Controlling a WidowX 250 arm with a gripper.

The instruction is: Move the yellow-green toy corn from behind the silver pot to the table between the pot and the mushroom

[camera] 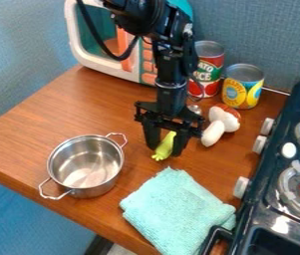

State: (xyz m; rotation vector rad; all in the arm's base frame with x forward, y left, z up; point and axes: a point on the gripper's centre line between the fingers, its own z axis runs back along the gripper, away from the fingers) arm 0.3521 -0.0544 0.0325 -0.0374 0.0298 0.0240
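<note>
The end effector (166, 152) has the green toy (165, 145) between its open fingers; the cloth (177, 211) lies by the tabletop's (109, 112) near edge.

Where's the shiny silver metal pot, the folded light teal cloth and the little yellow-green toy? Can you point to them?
Silver metal pot (85, 165): camera view, on its inside.
Light teal cloth (179, 211): camera view, middle of its top.
Yellow-green toy (165, 146): camera view, middle of its body.

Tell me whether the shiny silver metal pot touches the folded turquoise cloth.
Apart: the camera view shows a strip of brown wooden table between the pot and the cloth.
</note>
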